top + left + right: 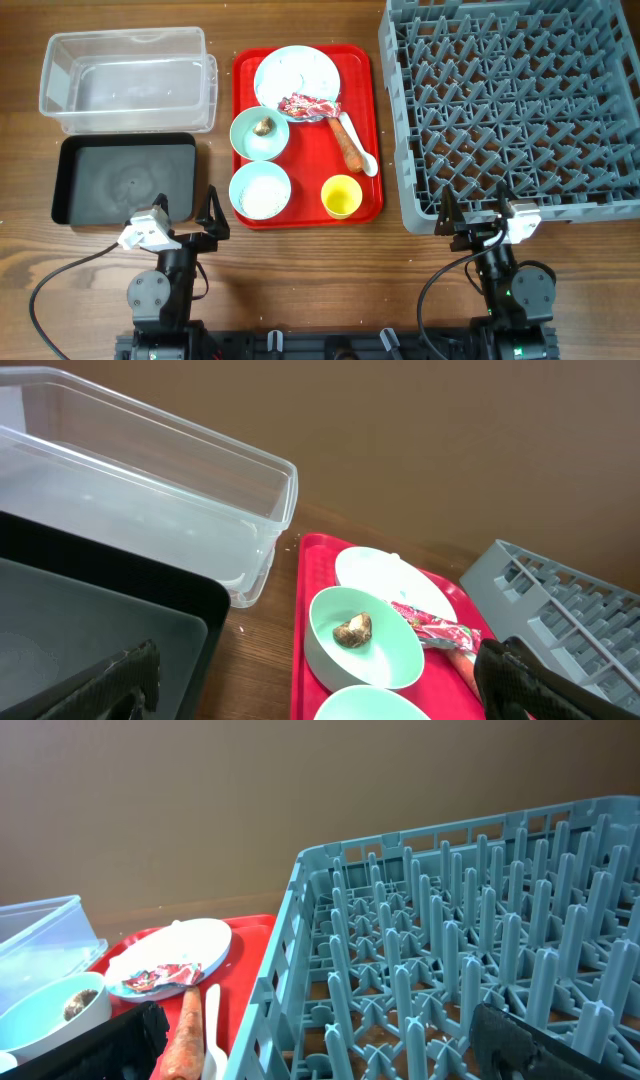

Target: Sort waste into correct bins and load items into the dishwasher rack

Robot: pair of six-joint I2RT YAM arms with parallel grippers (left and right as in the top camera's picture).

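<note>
On a red serving tray (312, 165) sit a pale blue plate (297, 72) with a red-and-white wrapper (310, 106), an orange carrot (349, 142), a white spoon (363, 152), a yellow cup (341, 196), a bowl (260, 135) holding a brown scrap (264, 126), and a bowl of white rice (260, 190). I cannot make out the tissue. The clear tub (125, 80) and black tray (125, 180) lie left; the grey rack (520, 100) lies right. My left gripper (187, 212) is open and empty by the black tray. My right gripper (472, 215) is open and empty at the rack's near edge.
In the left wrist view the open fingers (320, 695) frame the scrap bowl (365, 640) and the black tray (100, 620). In the right wrist view the fingers (325, 1050) frame the rack's near-left corner (290, 950), with the carrot (185, 1030) beside it. Cables trail along the table's front.
</note>
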